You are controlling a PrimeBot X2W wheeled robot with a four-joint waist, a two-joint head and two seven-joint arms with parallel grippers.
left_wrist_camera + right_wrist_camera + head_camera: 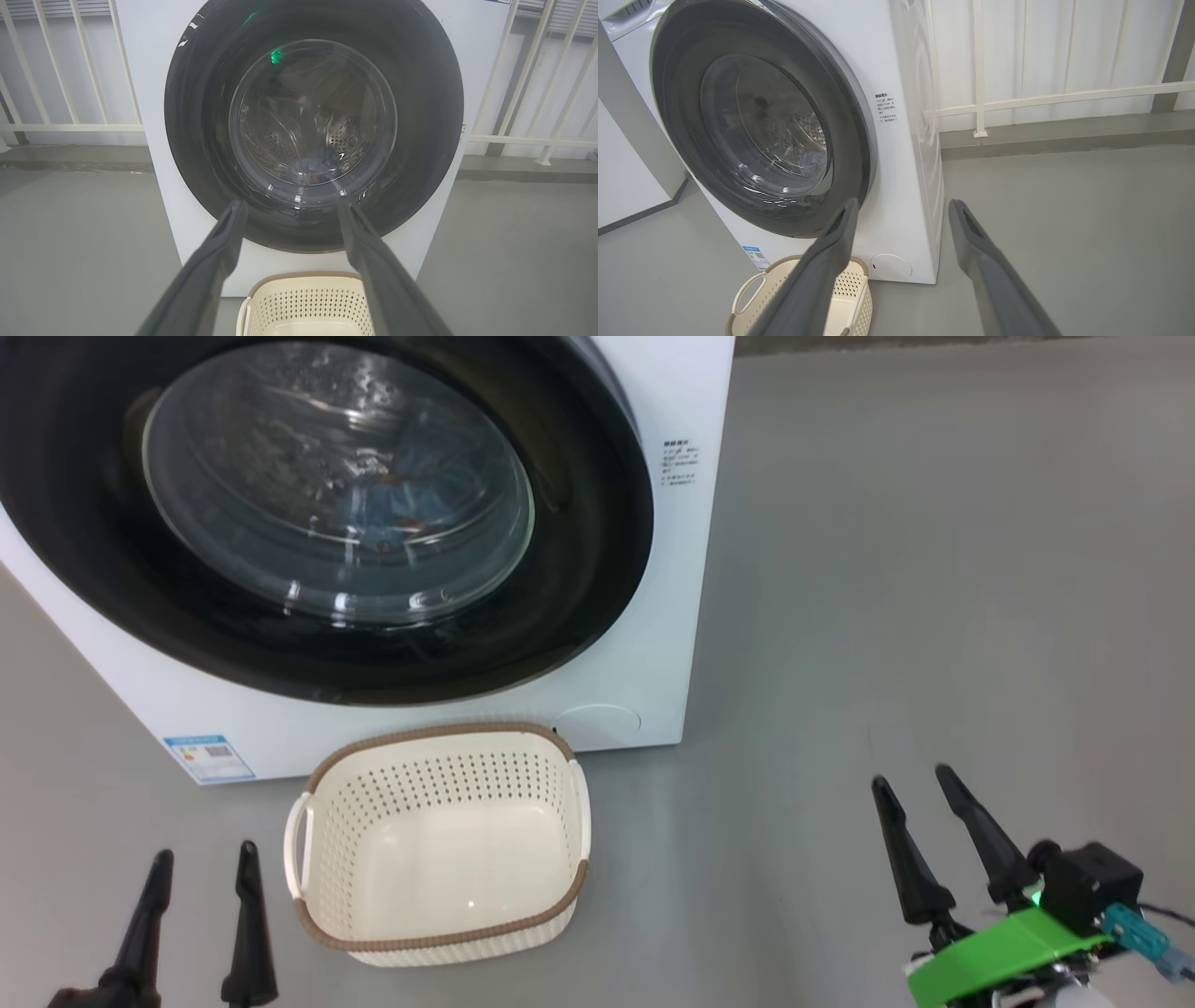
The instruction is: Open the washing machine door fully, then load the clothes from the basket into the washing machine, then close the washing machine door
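Now the washing machine door [317,513] is sitting shut against the front of the washing machine [653,644]. Through its bulging glass the clothes [312,169] are showing as a small blue heap with orange marks, lying low in the steel drum [345,135]. Just before the machine's lower front edge the basket [448,775] is standing upright on the floor [887,569], its bare pale bottom showing, with the blue label [208,758] on the machine's front to its left. The left gripper [207,849] is hovering near the basket's left side, fingers spread wide and holding nothing. The right gripper [910,777], likewise spread wide and holding nothing, is hanging over the floor well apart from the basket on its right, a green band [1008,947] showing behind its fingers.
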